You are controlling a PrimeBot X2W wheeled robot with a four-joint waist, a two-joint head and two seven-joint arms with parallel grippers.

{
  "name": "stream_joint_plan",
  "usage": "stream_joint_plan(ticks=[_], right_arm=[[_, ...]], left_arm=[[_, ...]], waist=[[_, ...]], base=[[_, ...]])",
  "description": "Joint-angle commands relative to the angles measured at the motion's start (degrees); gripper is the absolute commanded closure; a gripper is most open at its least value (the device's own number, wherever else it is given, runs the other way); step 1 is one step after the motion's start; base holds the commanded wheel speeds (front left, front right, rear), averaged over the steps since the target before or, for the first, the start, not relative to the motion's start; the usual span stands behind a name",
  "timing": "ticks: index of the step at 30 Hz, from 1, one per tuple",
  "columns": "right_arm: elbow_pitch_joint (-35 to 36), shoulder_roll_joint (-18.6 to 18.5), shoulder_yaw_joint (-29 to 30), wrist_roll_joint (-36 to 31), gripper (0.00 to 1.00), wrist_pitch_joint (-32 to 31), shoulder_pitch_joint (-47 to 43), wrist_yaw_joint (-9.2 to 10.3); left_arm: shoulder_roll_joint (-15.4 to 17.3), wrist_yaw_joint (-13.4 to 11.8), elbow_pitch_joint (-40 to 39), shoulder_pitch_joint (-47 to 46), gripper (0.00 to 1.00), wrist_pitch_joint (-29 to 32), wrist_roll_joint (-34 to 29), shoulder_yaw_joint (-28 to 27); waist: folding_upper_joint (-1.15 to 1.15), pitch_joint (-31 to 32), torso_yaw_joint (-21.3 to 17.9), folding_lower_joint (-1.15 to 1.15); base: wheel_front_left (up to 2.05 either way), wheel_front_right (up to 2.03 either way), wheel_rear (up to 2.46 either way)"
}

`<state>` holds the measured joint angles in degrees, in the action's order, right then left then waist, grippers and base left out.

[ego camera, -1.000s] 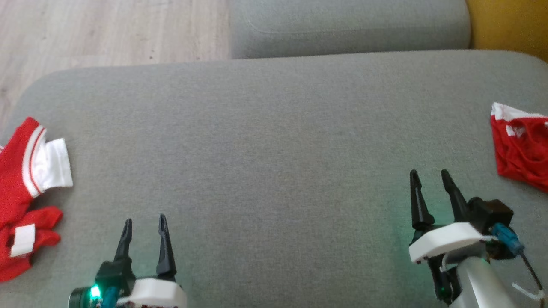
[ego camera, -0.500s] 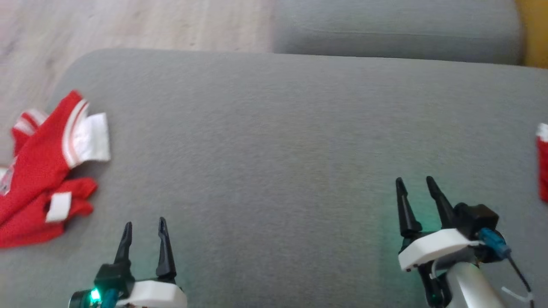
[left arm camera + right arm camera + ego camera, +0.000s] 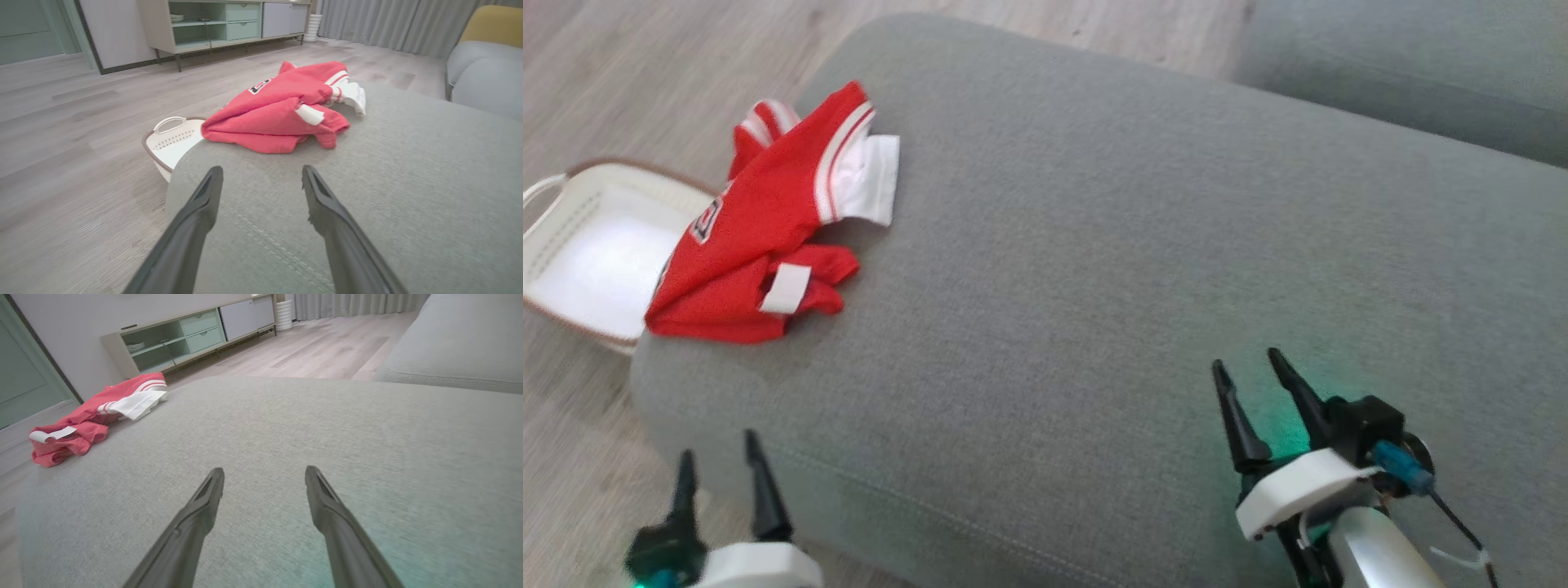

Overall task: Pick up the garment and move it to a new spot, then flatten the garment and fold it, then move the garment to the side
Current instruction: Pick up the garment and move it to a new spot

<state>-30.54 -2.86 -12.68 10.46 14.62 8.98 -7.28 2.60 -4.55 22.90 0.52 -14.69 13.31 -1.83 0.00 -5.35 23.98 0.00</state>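
We list one red garment [image 3: 760, 237], crumpled on the cushion's [image 3: 1094, 245] left corner, with a white basket [image 3: 572, 269] just beside it. Our left gripper [image 3: 719, 449] and right gripper [image 3: 1245, 363] are both spread and empty, well apart from it.

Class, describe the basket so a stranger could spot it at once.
Start at the big grey sofa cushion and go to its left end, where a red garment lies. On the floor beside it sits the basket: white, perforated, brown-rimmed.
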Motion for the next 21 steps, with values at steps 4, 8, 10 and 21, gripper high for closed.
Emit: stream_joint_plan(ticks=[4, 8, 10, 21], right_arm=[[1.36, -0.02, -3.51, -0.45, 0.00, 0.38, 3.42, -0.21], [1.83, -0.02, -4.66, -1.80, 0.00, 0.38, 4.25, -0.21], [2.09, -0.02, -4.59, -2.84, 0.00, 0.38, 4.72, -0.21], [4.23, -0.61, -4.37, -6.01, 0.00, 0.38, 7.90, -0.21]], left_arm=[[0.28, 0.96, -1.62, -1.71, 0.00, -0.31, 0.72, -5.34], [0.49, 3.84, -1.05, -5.96, 0.00, -0.31, 0.29, -9.09], [1.43, 5.71, -0.09, -9.24, 0.00, -0.31, 0.02, -10.82], [11.74, 11.15, 18.61, -32.36, 0.00, 0.25, -1.81, -8.83]], waist=[[0.00, -2.51, 1.24, 0.00], [0.00, -4.90, -0.35, 0.00], [0.00, -6.43, -1.24, 0.00], [0.00, -15.65, -6.92, 0.00]], base=[[0.00, 0.00, 0.00], [0.00, 0.00, 0.00], [0.00, 0.00, 0.00], [0.00, 0.00, 0.00]])
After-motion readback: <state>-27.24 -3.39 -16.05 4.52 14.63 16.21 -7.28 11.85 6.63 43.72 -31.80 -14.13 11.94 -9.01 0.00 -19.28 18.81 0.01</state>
